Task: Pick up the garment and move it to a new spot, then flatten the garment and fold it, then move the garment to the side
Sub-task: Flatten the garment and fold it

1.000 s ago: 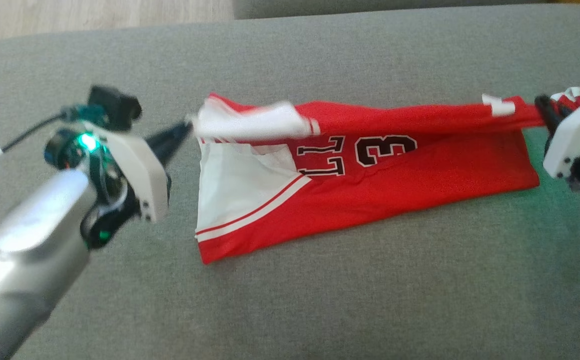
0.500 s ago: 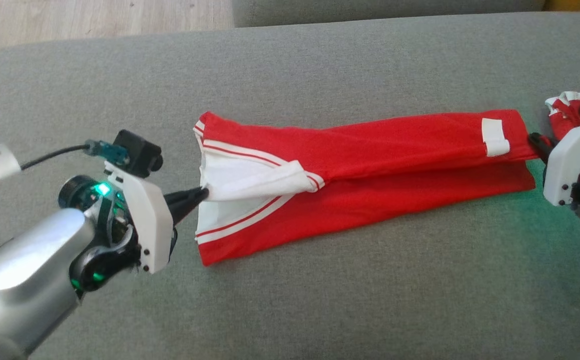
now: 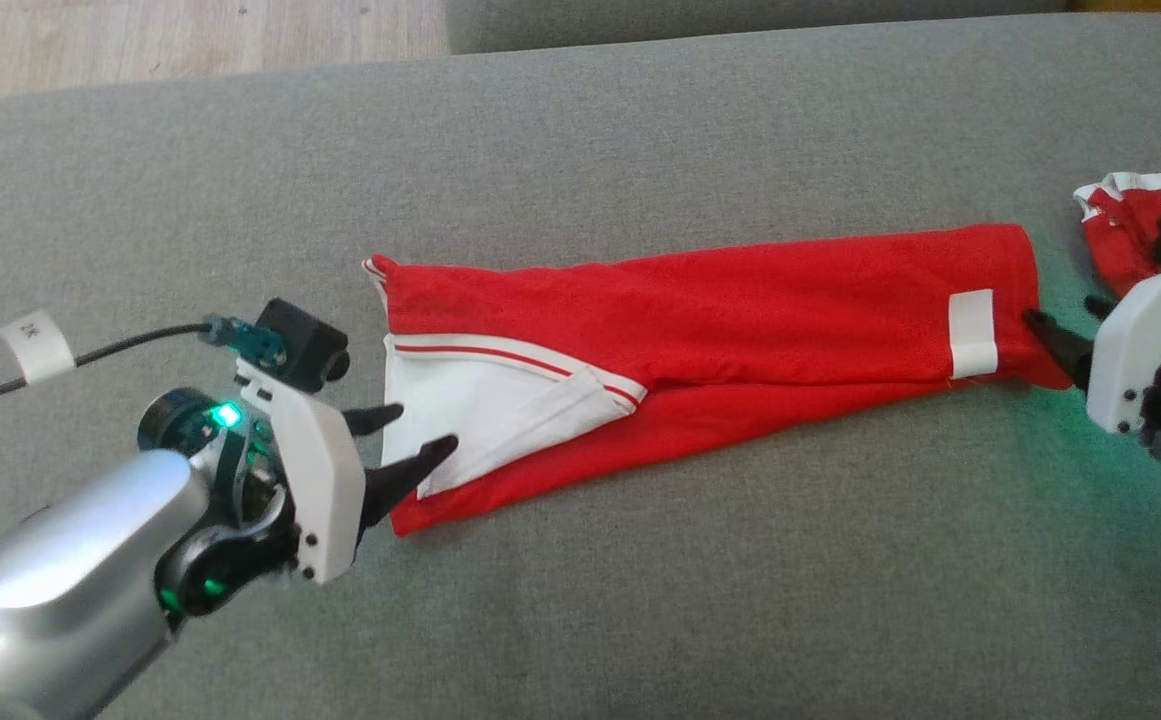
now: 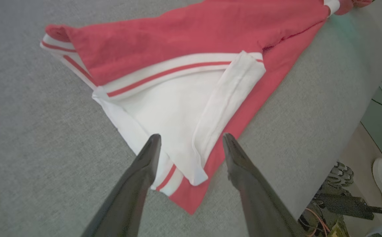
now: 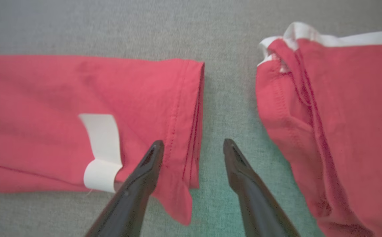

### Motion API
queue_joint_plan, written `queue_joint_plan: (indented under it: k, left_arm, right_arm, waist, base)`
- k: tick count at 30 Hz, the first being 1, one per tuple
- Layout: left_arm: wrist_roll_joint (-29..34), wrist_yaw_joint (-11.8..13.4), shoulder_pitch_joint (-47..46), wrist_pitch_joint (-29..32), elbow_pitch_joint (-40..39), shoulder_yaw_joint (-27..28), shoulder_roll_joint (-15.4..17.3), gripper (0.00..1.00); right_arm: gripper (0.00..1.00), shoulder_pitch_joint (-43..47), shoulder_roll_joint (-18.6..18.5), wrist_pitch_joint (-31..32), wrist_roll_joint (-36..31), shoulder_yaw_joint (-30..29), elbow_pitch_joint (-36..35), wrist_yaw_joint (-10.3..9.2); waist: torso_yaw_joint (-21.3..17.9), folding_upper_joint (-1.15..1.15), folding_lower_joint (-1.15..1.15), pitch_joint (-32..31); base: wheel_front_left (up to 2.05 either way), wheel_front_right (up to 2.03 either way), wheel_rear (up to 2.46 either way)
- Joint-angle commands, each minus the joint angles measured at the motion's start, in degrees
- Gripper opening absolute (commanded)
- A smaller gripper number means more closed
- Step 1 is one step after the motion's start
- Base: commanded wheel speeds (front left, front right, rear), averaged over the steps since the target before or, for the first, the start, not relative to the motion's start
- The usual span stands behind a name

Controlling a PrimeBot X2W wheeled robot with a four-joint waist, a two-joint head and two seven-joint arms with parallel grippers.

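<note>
Garment (image 3: 720, 330) lies as a long red strip across the middle of the grey cushion (image 3: 640, 600), white-trimmed end toward its left edge, tagged hem toward its right edge.

Left gripper (image 3: 427, 424): fingers spread, empty, tips over the white flap at the strip's near-left corner. Right gripper (image 3: 1060, 310): fingers spread, empty, one tip over the hem, the other over bare cushion.

My read: lengthwise fold is laid, cross fold comes next. The layers don't line up, since the lower one pokes out along the near side. I'd square the white flap first, then pinch all layers at each corner and carry one end low.

Plenty of bare cushion near and far. The right end is tight, with a second red garment (image 3: 1140, 215) just beside the hem. Don't snag it.
</note>
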Motion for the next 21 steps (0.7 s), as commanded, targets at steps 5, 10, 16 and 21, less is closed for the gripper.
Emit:
queue_joint_plan:
  k: [5, 10, 16, 21]
  left_arm:
    - [2.6, 2.2, -3.0, -6.9, 0.6, 5.5, -0.3, 1.0]
    - [5.9, 7.9, -3.7, -23.4, 4.9, 12.5, -4.4, 1.0]
    - [8.8, 10.5, -1.7, -41.8, 9.9, 18.1, -9.0, 1.0]
    - [11.5, 13.3, 3.4, -45.3, 11.1, 26.2, -13.5, 1.0]
  right_arm:
    - [1.0, -1.2, -1.0, -3.9, 2.6, -2.9, -0.7, -0.05]
    - [1.0, -4.0, -0.1, -16.4, 2.3, -7.3, -2.1, -0.05]
    - [1.0, -4.1, 4.0, -32.2, -0.9, -12.3, -2.5, -0.05]
    - [1.0, -1.5, 9.9, -35.7, -6.3, -20.2, -4.3, -0.05]
  waist:
    - [-0.2, 0.0, 0.0, -0.3]
    - [-0.6, 0.0, 0.0, -1.3]
    - [-1.0, 0.0, 0.0, -3.1]
    - [-1.3, 0.0, 0.0, -4.7]
  base:
    - [0.0, 0.0, 0.0]
    - [0.0, 0.0, 0.0]
    - [0.0, 0.0, 0.0]
    - [0.0, 0.0, 0.0]
